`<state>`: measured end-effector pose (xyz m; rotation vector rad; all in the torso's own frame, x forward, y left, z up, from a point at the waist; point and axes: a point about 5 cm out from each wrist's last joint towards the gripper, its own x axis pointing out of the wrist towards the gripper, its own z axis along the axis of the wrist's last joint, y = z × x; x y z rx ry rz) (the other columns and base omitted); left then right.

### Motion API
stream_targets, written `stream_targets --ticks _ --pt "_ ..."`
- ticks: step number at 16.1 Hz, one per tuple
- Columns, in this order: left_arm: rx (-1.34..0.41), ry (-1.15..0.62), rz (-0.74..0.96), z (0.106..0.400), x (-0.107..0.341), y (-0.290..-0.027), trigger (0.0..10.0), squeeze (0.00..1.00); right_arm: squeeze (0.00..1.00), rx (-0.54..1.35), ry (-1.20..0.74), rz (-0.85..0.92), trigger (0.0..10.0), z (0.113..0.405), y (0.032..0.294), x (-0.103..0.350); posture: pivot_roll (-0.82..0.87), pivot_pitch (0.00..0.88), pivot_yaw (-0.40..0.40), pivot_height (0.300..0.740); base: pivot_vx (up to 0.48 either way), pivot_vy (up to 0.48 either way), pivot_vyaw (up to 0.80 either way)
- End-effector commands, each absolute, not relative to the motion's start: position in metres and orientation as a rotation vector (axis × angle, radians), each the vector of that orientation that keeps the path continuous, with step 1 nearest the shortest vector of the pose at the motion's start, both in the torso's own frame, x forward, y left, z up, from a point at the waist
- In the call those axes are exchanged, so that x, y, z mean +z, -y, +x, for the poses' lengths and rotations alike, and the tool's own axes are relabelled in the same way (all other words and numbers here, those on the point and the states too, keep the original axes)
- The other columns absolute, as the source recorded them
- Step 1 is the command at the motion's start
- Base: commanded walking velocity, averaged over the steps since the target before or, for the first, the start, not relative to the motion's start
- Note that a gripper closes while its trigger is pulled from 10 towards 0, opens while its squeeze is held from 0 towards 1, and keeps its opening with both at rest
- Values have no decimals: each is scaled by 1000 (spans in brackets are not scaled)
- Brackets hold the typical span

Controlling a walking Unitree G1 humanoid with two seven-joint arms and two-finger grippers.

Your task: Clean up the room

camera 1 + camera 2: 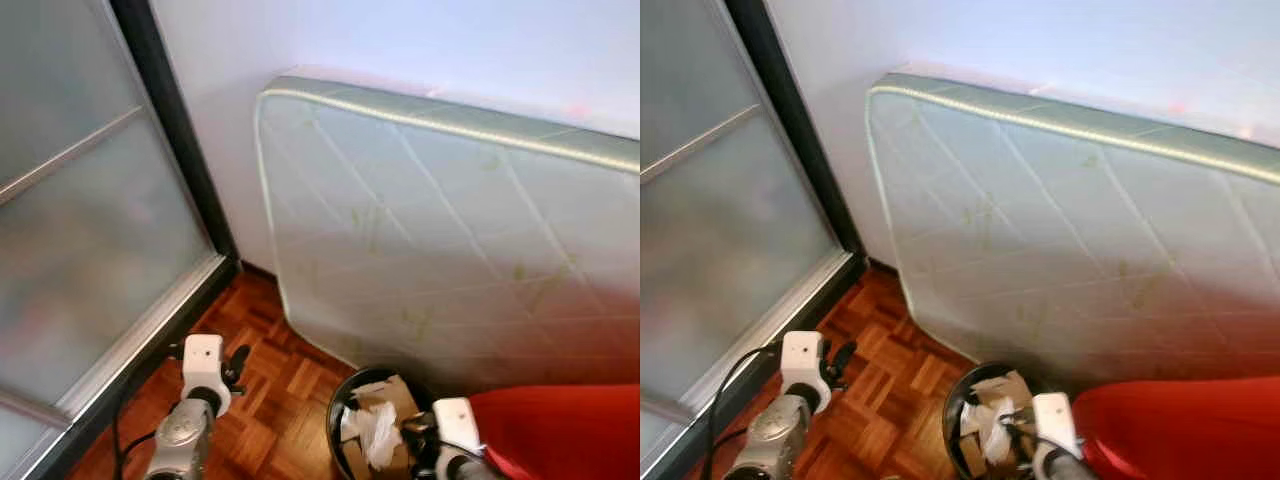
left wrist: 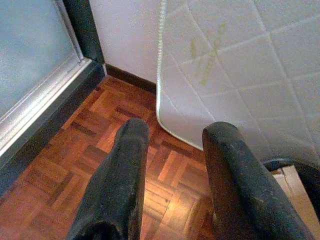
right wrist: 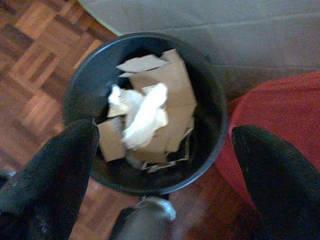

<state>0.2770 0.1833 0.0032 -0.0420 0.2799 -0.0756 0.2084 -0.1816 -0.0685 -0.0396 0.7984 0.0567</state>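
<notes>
Directly under the wide-open, empty right hand (image 3: 165, 150), the black bin (image 3: 85, 75) by the mattress (image 1: 450, 240) holds light, crushable paper (image 3: 145, 115) and stiff cardboard (image 3: 165, 80), likely best pinched at an edge.

left gripper (image 2: 172, 165) fingers apart, right gripper (image 3: 165, 165) spread wide

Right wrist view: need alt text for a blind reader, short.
The right pincer, fingers spread wide and empty, hangs above a black round bin holding cardboard pieces and crumpled white paper. The bin stands on wood parquet floor, with a red cloth beside it and a pale mattress behind.
</notes>
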Motion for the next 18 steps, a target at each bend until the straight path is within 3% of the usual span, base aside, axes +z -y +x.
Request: stream_targets --ticks 1,4,7,12,18 --pt "-76 -303 -53 272 -2 -183 10000 0 0 34 -833 -32 10000 194 193 -75 44 103 32 704 0 0 0" --pt "-77 -305 -56 272 -2 -182 10000 0 0 29 -841 -31 10000 190 201 -75 44 104 32 704 0 0 0" --pt "-77 -300 -55 273 -1 -183 10000 0 0 41 -843 -27 10000 194 190 -76 44 102 32 704 0 0 0" --pt "-76 -297 -56 275 0 -183 10000 0 0 57 -836 -24 10000 198 176 -75 42 109 32 704 253 0 0" --pt "-76 -300 -53 274 0 -184 10000 0 0 36 -861 -22 10000 189 186 -79 38 123 36 704 263 0 0"
